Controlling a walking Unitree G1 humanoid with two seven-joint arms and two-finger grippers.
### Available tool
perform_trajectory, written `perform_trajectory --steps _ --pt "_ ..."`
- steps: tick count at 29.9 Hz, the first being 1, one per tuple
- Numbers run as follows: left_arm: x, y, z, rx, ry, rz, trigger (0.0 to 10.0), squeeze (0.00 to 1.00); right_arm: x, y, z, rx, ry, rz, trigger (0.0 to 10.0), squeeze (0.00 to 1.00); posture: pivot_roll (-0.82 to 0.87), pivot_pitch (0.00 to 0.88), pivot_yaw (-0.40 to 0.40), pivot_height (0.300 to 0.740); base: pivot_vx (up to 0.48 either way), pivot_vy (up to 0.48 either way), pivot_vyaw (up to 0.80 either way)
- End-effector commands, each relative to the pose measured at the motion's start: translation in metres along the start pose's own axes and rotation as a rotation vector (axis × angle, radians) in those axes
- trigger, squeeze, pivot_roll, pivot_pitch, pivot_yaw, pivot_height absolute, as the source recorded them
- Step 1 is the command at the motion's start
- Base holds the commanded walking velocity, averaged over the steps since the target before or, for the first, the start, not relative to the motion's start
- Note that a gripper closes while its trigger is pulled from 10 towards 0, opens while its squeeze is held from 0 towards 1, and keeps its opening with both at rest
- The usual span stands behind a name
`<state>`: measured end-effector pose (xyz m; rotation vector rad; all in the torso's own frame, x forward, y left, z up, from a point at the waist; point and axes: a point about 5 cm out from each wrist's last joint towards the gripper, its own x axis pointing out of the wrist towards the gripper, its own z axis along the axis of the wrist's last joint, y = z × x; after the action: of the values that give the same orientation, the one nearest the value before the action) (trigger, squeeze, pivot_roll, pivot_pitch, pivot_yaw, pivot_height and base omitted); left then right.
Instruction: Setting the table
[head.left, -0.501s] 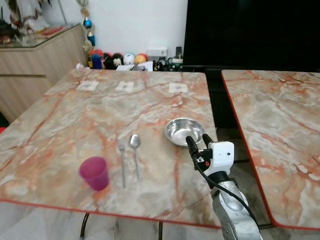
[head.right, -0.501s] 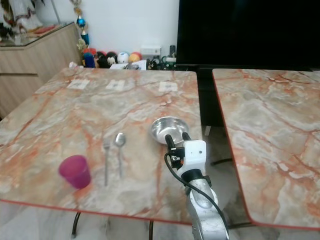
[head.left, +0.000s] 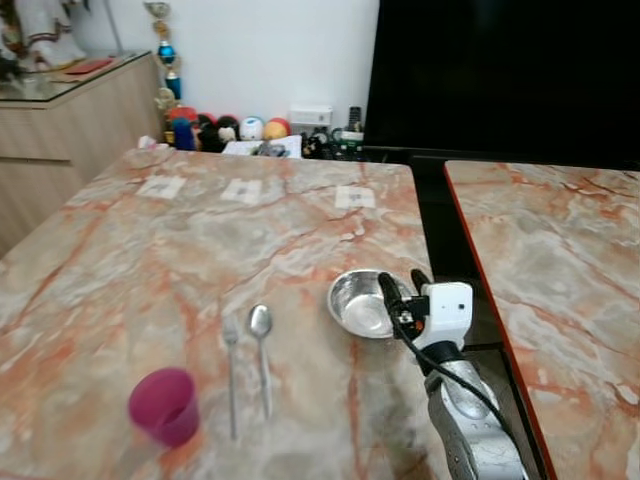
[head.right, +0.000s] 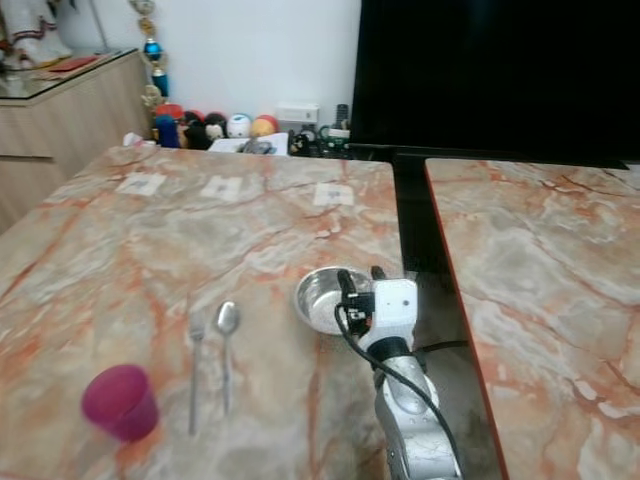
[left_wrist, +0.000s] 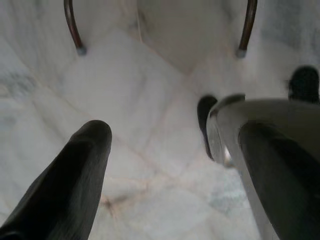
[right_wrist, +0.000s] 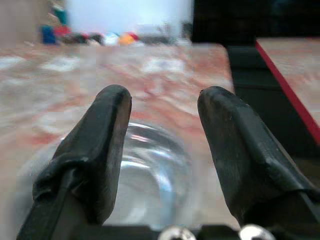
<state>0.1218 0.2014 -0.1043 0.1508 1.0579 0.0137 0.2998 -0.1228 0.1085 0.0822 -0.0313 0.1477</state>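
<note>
The right gripper (head.left: 399, 284) is observed with its two black fingers parted and nothing held, poised over the near rim of the shallow round stainless-steel bowl (head.left: 362, 302), which rests on the orange-veined marble table (head.left: 150, 250) close to its right edge, well apart from the steel fork (head.left: 231, 372), steel spoon (head.left: 261, 350) and magenta plastic cup (head.left: 165, 405). The left gripper (left_wrist: 170, 165) is seen parted and empty, hanging over the floor. It is judged that a grip closed on the thin, polished rim could slip, tipping the light bowl or pushing it towards the gap between the tables.
</note>
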Motion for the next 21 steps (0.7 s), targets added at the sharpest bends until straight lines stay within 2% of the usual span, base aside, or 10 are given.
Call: perform_trajectory --steps 1,5,12,14,15,16,17,18,20,21 --pt "-0.002 -0.009 -0.009 -0.003 0.032 -0.035 10.0 0.00 0.001 -0.003 0.000 0.013 0.013 -0.032 10.0 0.00 -0.01 0.000 -0.013 0.740 0.000 0.000 0.00" --pt "-0.002 -0.009 -0.009 -0.003 0.033 -0.033 10.0 0.00 -0.002 -0.006 0.000 0.020 0.021 -0.066 10.0 0.00 0.00 0.000 -0.010 0.740 0.000 0.000 0.00" --pt "-0.002 -0.009 -0.009 0.001 0.036 -0.031 10.0 0.00 -0.005 -0.016 -0.004 0.091 0.117 -0.180 10.0 0.00 -0.01 0.000 -0.007 0.740 0.000 0.000 0.00" --pt "-0.002 -0.008 -0.009 0.002 0.038 -0.029 10.0 0.00 -0.005 -0.021 -0.011 0.182 0.197 -0.254 10.0 0.00 0.00 0.000 -0.007 0.740 0.000 0.000 0.00" --pt "-0.002 -0.008 -0.009 0.002 0.038 -0.029 10.0 0.00 -0.005 -0.021 -0.011 0.182 0.197 -0.254 10.0 0.00 0.00 0.000 -0.007 0.740 0.000 0.000 0.00" --pt "-0.002 -0.008 -0.009 0.004 0.038 -0.028 10.0 0.00 -0.005 -0.020 -0.013 0.192 0.218 -0.256 10.0 0.42 0.00 0.000 -0.007 0.740 0.000 0.000 0.00" --pt "-0.002 -0.008 -0.009 0.004 0.038 -0.028 10.0 0.00 -0.005 -0.020 -0.013 0.194 0.224 -0.257 10.0 0.42 0.00 0.000 -0.007 0.740 0.000 0.000 0.00" --pt "-0.002 -0.008 -0.009 0.003 0.038 -0.027 10.0 0.00 -0.005 -0.018 -0.013 0.215 0.237 -0.254 10.0 0.93 0.00 0.000 -0.007 0.740 0.000 0.000 0.00" --pt "-0.002 -0.008 -0.009 0.003 0.038 -0.026 10.0 0.00 -0.003 -0.014 -0.013 0.235 0.263 -0.228 10.0 0.90 0.00 0.000 -0.006 0.740 0.000 0.000 0.00" --pt "-0.002 -0.008 -0.009 0.003 0.038 -0.026 10.0 0.00 -0.003 -0.013 -0.013 0.244 0.273 -0.221 10.0 0.71 0.00 0.000 -0.006 0.740 0.000 0.000 0.00"
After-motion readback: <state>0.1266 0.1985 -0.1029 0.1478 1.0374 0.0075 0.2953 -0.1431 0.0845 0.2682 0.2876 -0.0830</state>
